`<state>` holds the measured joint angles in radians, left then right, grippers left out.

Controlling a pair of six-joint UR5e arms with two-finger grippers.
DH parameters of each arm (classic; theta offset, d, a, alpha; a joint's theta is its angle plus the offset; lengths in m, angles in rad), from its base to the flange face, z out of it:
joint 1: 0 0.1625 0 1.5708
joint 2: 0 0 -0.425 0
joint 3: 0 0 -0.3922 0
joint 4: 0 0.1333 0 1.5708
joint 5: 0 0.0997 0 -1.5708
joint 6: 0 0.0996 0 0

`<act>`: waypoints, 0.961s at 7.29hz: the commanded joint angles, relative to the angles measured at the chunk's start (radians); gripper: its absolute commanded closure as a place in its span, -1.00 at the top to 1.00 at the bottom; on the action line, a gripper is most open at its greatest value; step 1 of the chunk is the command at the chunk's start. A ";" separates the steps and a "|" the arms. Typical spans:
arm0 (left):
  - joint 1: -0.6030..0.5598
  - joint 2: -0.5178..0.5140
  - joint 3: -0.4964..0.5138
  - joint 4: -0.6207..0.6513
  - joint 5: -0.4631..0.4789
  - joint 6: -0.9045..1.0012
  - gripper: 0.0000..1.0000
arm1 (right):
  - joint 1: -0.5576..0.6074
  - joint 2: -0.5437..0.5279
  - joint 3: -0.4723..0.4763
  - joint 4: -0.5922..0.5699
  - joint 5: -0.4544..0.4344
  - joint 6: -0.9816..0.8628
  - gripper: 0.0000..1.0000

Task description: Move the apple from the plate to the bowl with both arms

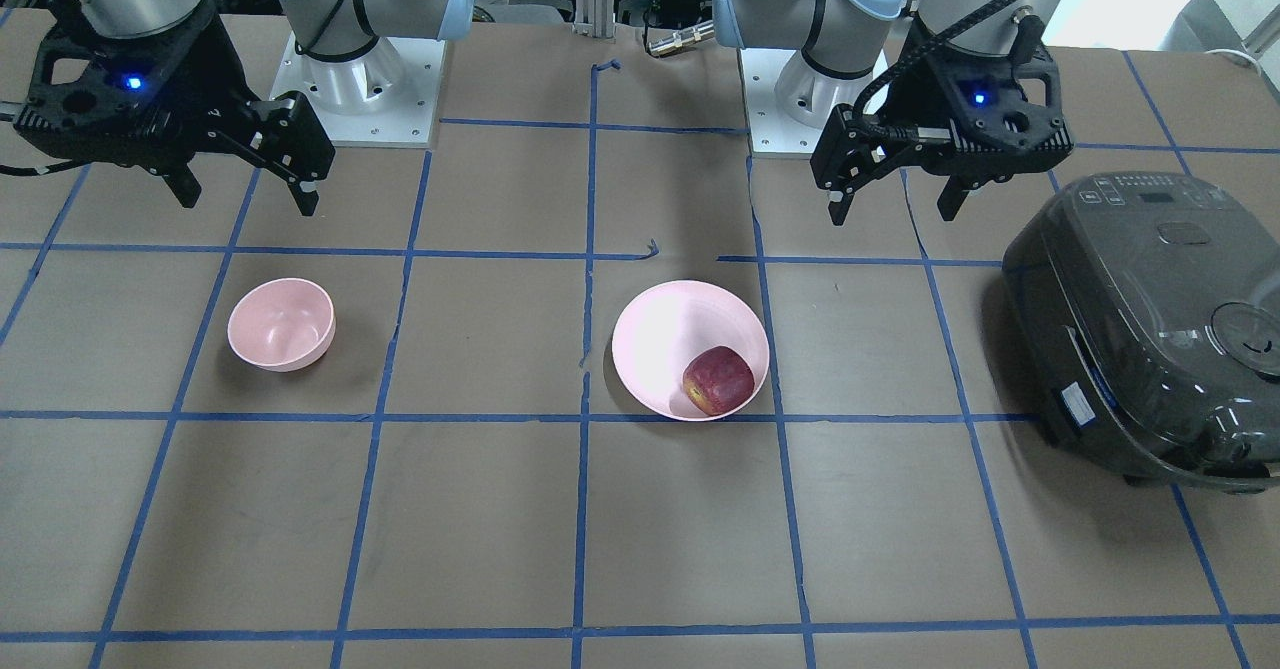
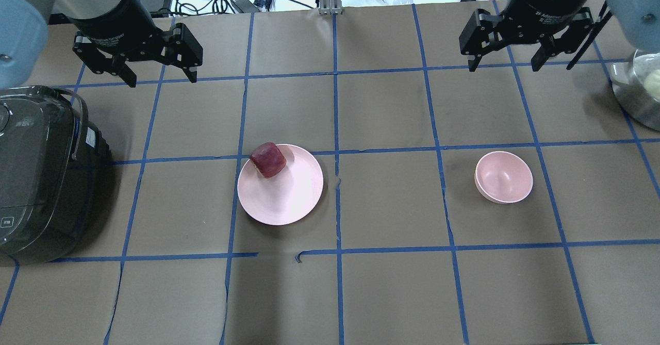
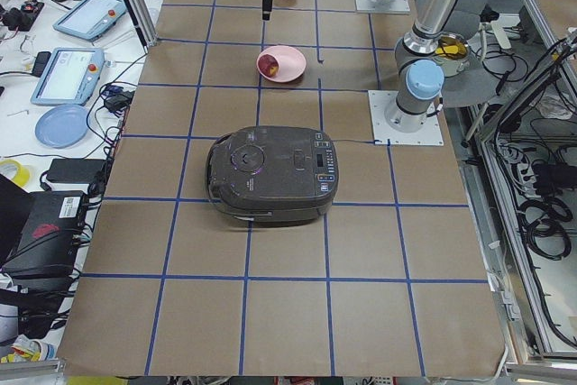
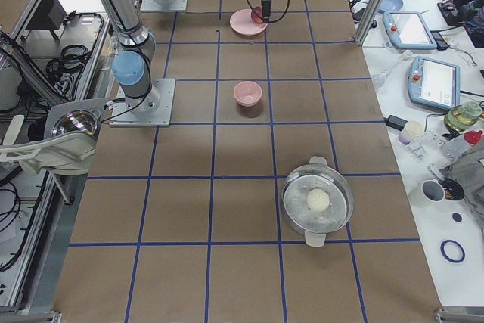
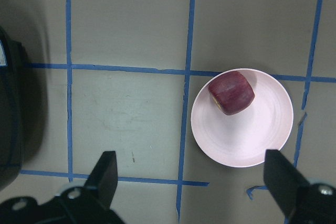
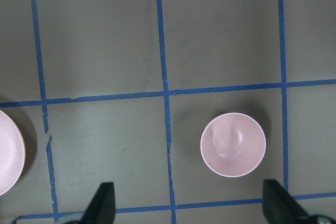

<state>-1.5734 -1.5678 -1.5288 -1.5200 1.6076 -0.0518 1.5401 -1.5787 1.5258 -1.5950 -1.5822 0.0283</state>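
Both my grippers hang high above the desk [image 2: 386,206] with jaws spread wide and nothing in them, which I take to be a ready pose that lets each wrist camera look over its own dish.

The apple [image 2: 268,160] lies on its side at the rim of the plate [image 2: 289,200], on the edge nearest my left gripper [image 2: 161,77], below and ahead of it. The bowl [image 2: 504,176] sits empty below my right gripper [image 2: 504,66], well apart from the plate. Each dish is on a different arm's side, so I judge the left should pick and pass across.

A dark rice cooker [image 2: 36,180] sits out beyond my left gripper. Its panel labels and the white lettering on my wrists are too small to read.
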 commanded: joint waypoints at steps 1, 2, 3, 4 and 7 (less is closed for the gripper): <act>0.001 0.000 -0.001 0.003 -0.001 0.006 1.00 | 0.000 -0.001 0.001 0.001 -0.001 0.001 1.00; 0.000 -0.001 -0.002 0.003 -0.003 0.006 1.00 | 0.000 0.000 0.001 0.003 -0.001 0.001 1.00; -0.004 -0.008 -0.008 0.003 -0.009 0.001 1.00 | 0.000 0.000 -0.001 0.010 -0.004 0.001 1.00; -0.010 -0.006 -0.034 0.026 -0.003 0.001 1.00 | 0.000 0.000 -0.001 0.012 -0.004 0.001 1.00; -0.030 -0.055 -0.120 0.185 -0.017 -0.243 1.00 | 0.000 0.000 0.001 0.013 -0.001 0.001 1.00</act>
<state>-1.5934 -1.5988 -1.6074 -1.3889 1.5944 -0.1735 1.5401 -1.5785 1.5257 -1.5829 -1.5841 0.0292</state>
